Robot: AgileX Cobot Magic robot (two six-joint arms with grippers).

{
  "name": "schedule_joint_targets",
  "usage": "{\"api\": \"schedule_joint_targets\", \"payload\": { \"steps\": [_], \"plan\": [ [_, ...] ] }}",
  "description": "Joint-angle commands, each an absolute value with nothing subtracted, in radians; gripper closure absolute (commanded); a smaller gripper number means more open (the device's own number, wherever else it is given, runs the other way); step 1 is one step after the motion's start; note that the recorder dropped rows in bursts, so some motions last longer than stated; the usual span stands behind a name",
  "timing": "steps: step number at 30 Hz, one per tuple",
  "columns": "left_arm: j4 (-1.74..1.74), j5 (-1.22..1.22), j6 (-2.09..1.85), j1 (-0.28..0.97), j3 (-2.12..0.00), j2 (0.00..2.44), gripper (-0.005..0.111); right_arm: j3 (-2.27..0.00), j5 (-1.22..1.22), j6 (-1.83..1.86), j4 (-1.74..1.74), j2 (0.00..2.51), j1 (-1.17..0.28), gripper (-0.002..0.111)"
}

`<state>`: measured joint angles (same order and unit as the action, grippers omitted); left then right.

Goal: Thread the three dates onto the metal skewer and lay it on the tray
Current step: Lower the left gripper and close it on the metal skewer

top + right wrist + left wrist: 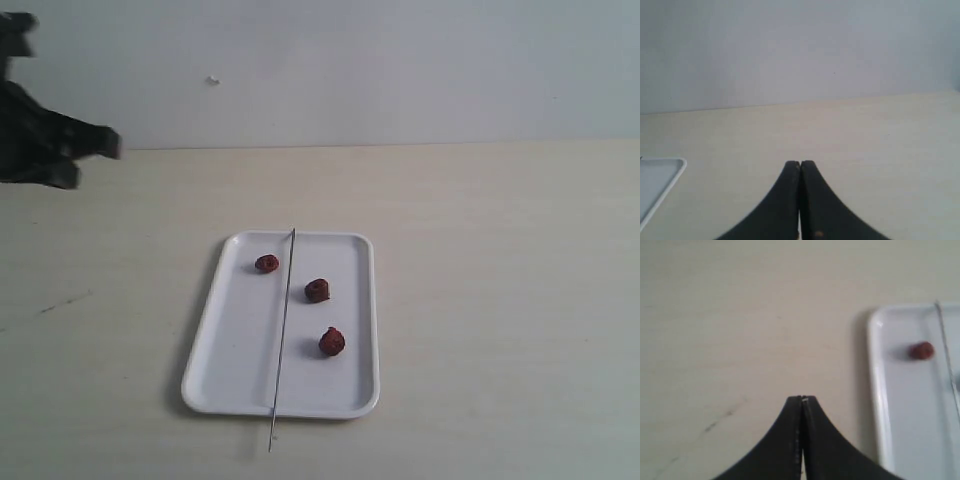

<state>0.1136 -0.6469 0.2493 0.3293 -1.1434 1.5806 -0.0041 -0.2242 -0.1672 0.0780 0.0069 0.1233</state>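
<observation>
The white tray point(235, 370) lies on the table in the exterior view. Three dates rest loose on it: one at the far left point(266, 263), one in the middle point(318, 291), one nearer point(331, 342). The metal skewer point(283, 335) lies lengthwise across the tray, its near end sticking out past the rim. My left gripper point(802, 399) is shut and empty, off to the tray's left; its view shows the tray point(879, 405), one date point(921, 350) and the skewer point(947, 355). My right gripper point(800, 163) is shut and empty, with a tray corner point(675, 172) in view.
The left arm point(45, 140) hangs dark at the exterior view's far left edge, above the table. A pale wall rises behind the beige table. A faint dark scratch point(62, 303) marks the table left of the tray.
</observation>
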Motion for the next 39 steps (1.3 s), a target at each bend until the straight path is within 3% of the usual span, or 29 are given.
{"api": "schedule_joint_targets", "payload": {
  "steps": [1,7,13,15,39],
  "plan": [
    [0.161,-0.743,0.245,0.542,-1.232,1.696,0.107,0.000,-0.223,-0.167,0.079,0.000,0.127,0.108],
    [0.168,-0.812,0.265,0.688,-1.351,1.862,0.104,0.000,-0.223,-0.167,0.079,0.000,0.127,0.108],
    [0.056,-0.859,0.270,0.702,-1.395,1.954,0.066,0.000,-0.223,-0.167,0.079,0.000,0.127,0.108],
    [0.000,-0.863,0.272,0.702,-1.395,1.981,0.061,0.000,-0.223,-0.167,0.079,0.000,0.127,0.108],
    [-0.200,-0.857,0.272,0.710,-1.395,2.147,0.061,0.000,-0.223,-0.168,0.079,0.000,0.116,0.108]
  ]
}}
